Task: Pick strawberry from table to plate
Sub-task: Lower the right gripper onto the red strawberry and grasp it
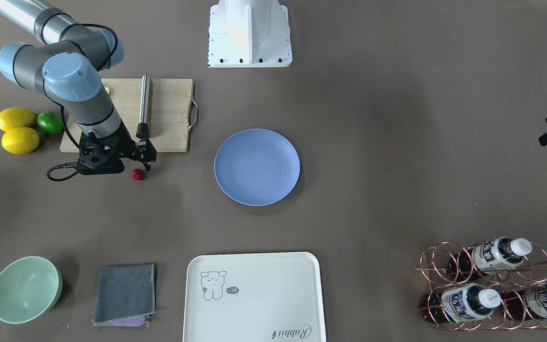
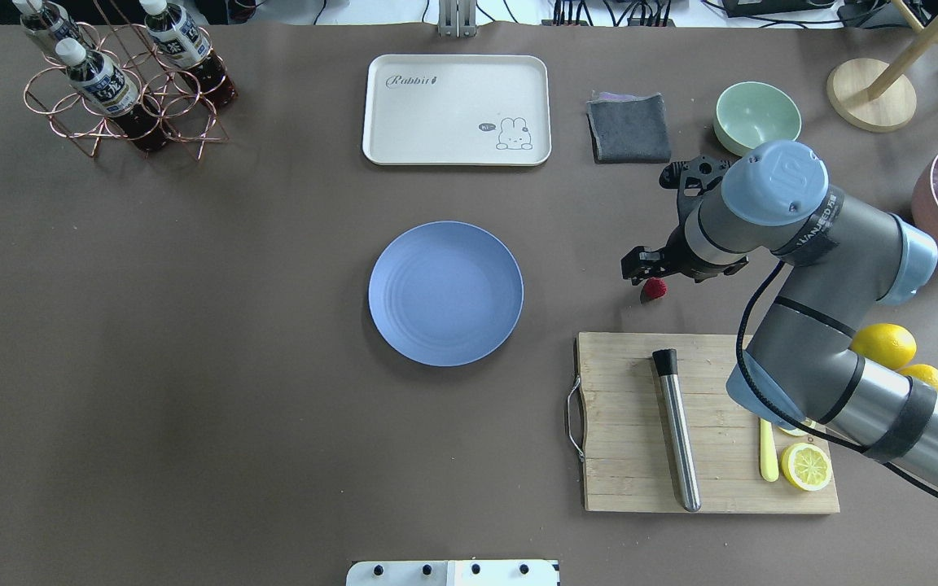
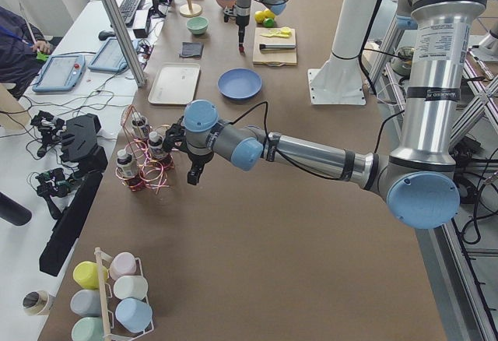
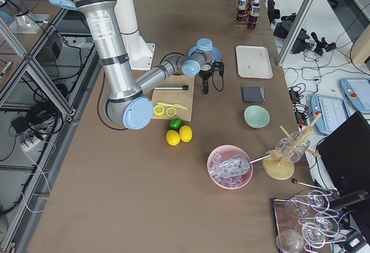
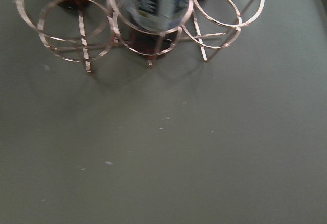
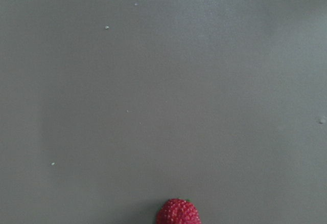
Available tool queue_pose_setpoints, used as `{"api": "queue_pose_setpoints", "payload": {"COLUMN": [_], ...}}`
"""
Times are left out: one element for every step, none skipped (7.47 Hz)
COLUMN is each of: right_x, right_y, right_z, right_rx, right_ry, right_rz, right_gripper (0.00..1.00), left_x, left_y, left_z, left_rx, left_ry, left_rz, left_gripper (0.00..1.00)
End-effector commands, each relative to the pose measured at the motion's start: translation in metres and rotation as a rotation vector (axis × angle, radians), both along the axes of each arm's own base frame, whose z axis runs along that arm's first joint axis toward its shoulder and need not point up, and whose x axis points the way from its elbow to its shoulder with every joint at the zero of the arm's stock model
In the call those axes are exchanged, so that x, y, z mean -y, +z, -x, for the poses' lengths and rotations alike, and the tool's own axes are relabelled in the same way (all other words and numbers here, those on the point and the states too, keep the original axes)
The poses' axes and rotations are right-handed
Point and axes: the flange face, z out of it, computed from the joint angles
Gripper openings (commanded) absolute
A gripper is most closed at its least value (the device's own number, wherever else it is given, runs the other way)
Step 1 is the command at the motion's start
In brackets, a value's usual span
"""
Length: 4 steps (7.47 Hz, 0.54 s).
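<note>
Front view: strawberry [image 1: 137,174] on the table [image 1: 373,142], at nine o'clock of the plate [image 1: 257,166], just beside the right gripper [image 1: 146,163]. Overhead: at three o'clock of the plate, apart from it. Right gripper and left gripper [image 3: 194,176] are both open.

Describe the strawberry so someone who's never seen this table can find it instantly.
Find the wooden cutting board on the robot's right half of the table. Just past its far edge, on bare table beside the right end effector, lies the strawberry. It is the only red item there: tiny and bumpy, far smaller than the yellow lemons nearby.
</note>
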Motion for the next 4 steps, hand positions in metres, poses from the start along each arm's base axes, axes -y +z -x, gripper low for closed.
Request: {"api": "queue_pose_setpoints", "payload": {"right_x": [-0.0027, -0.0048, -0.0054, -0.005], "right_y": [0.0139, 0.014, 0.0128, 0.0109], "right_z": [0.0151, 0.0189, 0.021, 0.0216], "right_rx": [-0.007, -0.012, -0.011, -0.009], "right_ry": [0.004, 0.003, 0.001, 0.001], "right_rz": [-0.006, -0.012, -0.013, -0.015], "right_gripper": [0.9, 0.89, 0.86, 0.77], "left_x": [-0.0013, -0.0007, -0.0007, -0.0006], "left_y": [0.002, 0.002, 0.002, 0.0023], "left_z": [0.0099, 0.0098, 0.0098, 0.0099], "left_rx": [0.006, 0.006, 0.006, 0.007], "left_ry": [-0.001, -0.001, -0.001, -0.002], "left_rz": [-0.003, -0.003, -0.003, -0.002], "left_gripper": [0.98, 0.98, 0.98, 0.98]}}
